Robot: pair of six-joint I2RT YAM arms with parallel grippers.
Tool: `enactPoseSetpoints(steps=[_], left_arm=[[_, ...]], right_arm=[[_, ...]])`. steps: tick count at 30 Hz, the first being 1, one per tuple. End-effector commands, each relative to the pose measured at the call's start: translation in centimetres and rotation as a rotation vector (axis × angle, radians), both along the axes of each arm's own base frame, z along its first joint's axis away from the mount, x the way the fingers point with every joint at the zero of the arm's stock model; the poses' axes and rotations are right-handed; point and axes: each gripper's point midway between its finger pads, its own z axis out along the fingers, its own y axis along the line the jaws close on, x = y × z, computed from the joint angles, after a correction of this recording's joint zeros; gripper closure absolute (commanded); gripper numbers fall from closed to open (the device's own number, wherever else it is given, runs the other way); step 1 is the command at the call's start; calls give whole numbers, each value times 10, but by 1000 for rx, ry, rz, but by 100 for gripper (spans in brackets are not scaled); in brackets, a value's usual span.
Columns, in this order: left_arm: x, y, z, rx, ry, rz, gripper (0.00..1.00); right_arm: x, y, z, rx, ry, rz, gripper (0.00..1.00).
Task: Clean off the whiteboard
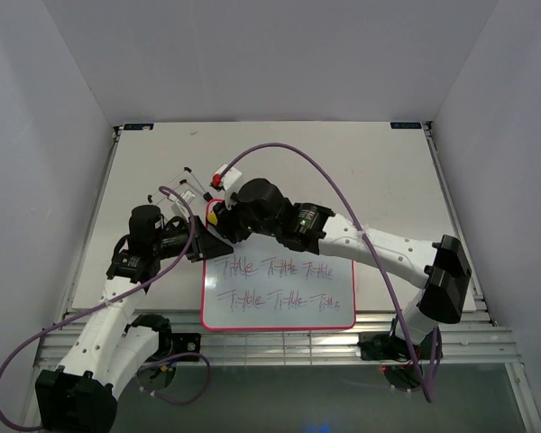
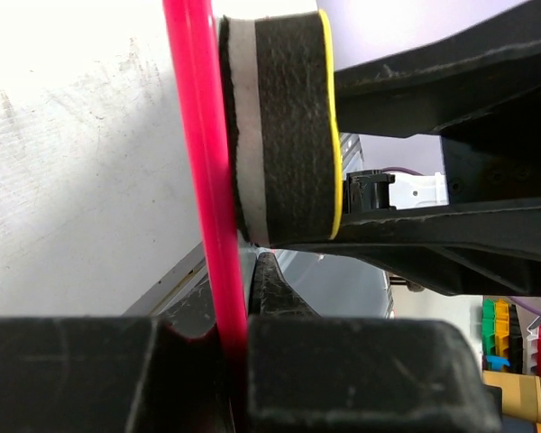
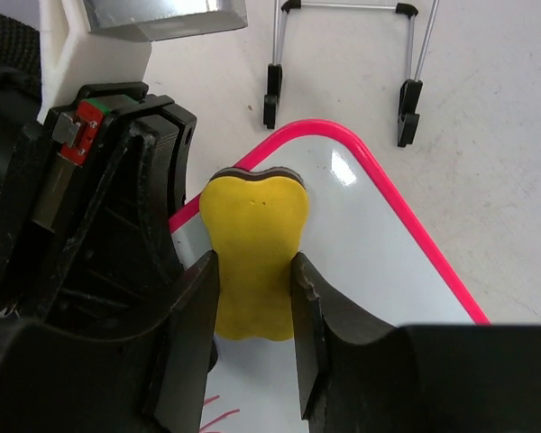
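Observation:
The whiteboard point(image 1: 293, 311), glossy white in a thin pink frame, is held tilted with its far edge raised off the table, with two rows of pink-grey handwriting. My left gripper point(image 1: 205, 242) is shut on the frame at its far left corner; the left wrist view shows the pink frame point(image 2: 201, 162) pinched between the jaws of that gripper point(image 2: 237, 298). My right gripper point(image 3: 255, 280) is shut on a yellow eraser point(image 3: 254, 234), whose black felt point(image 2: 284, 126) presses the board point(image 3: 370, 244) just inside that corner. The surface beside the eraser is clean, and pink strokes point(image 3: 218, 417) show nearer the wrist.
A thin wire stand with black feet point(image 3: 272, 95) lies on the table just beyond the board's far corner, also seen as the stand point(image 1: 187, 183) in the top view. Grey walls close the table on three sides. A purple cable point(image 1: 343, 194) arcs over the right arm.

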Motion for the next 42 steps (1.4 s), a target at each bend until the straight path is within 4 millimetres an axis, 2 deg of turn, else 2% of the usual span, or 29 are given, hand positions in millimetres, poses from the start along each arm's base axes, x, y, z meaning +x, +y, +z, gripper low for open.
enactPoseSetpoints(steps=[1,2,3,4,6,7,9,10,11,13,14,16,17,19,20,22,23,29,31,33,34,36,37,40,42], left_arm=[[40,15,24,143,-411,76,100],[41,15,24,149,-411,81,100],[43,17,23,157,-409,95,100],[43,18,23,158,-409,100,100],[44,18,23,160,-406,102,100],[44,18,22,160,-405,101,100],[43,18,23,159,-406,99,100],[43,18,23,159,-407,103,100],[43,19,23,161,-408,105,100],[44,19,23,164,-408,110,100],[44,19,23,165,-408,112,100],[45,19,20,169,-396,112,100],[45,19,19,170,-393,111,100],[46,20,17,174,-383,116,100],[46,20,15,177,-376,116,100],[48,21,11,187,-355,125,100],[51,23,9,197,-346,137,100],[60,33,-10,263,-266,199,100],[63,39,-16,291,-241,233,100],[67,43,-21,313,-224,257,100],[67,43,-23,317,-215,257,100],[69,45,-26,329,-200,272,100],[69,46,-29,337,-187,278,100],[72,51,-37,366,-151,302,100],[73,55,-41,381,-138,320,100]], right_arm=[[-12,-7,-42,-66,10,46,67],[-13,-13,-50,-87,9,43,67],[-15,-25,-67,-130,15,32,67],[-18,-33,-66,-129,8,29,67],[-21,-47,-78,-145,4,14,67],[-28,-63,-103,-192,27,8,67],[-32,-82,-115,-219,38,-14,67],[-38,-98,-133,-260,59,-25,67],[-41,-107,-142,-278,84,-53,67],[-43,-126,-154,-296,105,-100,67],[-42,-142,-170,-314,156,-149,67],[-39,-157,-180,-306,218,-202,67],[-29,-177,-193,-316,271,-272,67],[-25,-191,-207,-297,387,-338,67],[-13,-207,-213,-290,431,-412,67],[-13,-222,-229,-292,513,-465,67],[-7,-233,-233,-280,544,-508,67],[-14,-271,-253,-250,708,-579,67],[-21,-277,-257,-251,750,-561,67],[-21,-285,-258,-263,770,-579,67],[-19,-282,-255,-260,760,-556,67],[-22,-270,-245,-224,786,-480,67],[-16,-262,-237,-200,773,-461,67],[-23,-232,-215,-148,784,-328,68],[-16,-210,-193,-111,749,-281,69]])
